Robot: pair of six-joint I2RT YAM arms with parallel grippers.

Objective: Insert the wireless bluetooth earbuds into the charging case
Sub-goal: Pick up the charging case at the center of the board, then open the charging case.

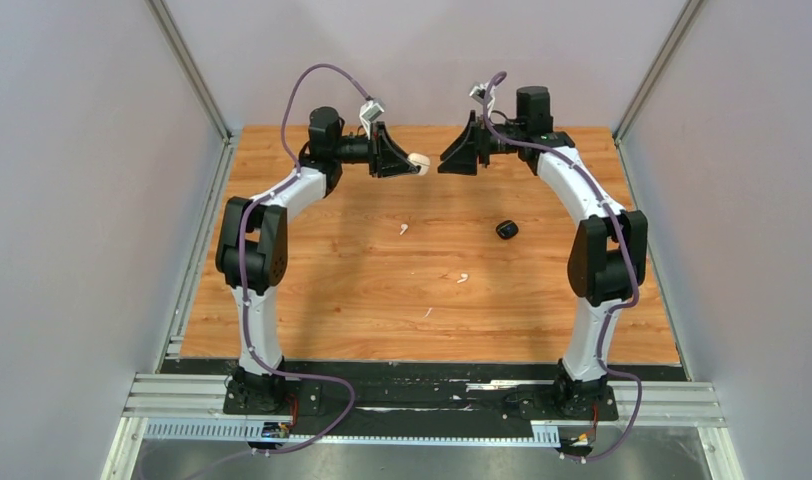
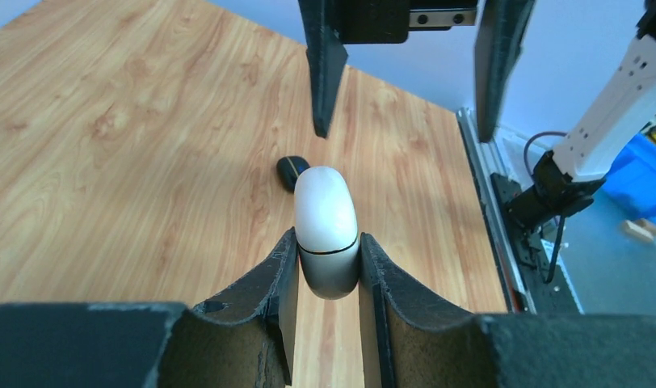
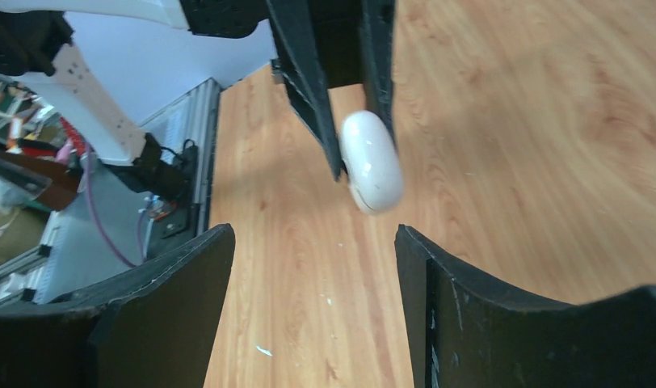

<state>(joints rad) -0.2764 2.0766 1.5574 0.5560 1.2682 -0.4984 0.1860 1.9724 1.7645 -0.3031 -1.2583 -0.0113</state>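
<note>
You are looking at a robot lab cell.
Your wood-grain tabletop point(image 1: 332, 290) is boxed in by plain pale panels point(image 1: 72, 200) and aluminium posts point(image 1: 188, 65); the cabled left arm point(image 1: 254, 250) and right arm point(image 1: 604, 255) stand on a slotted aluminium rail point(image 1: 172, 396), a blue bin point(image 2: 641, 174) beyond.

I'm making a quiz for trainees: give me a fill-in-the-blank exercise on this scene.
The left gripper is ____ on the white case.
The right gripper stands ____.
The black case lies on the table, nearer the ____ arm.
Missing: shut; open; right.
</note>
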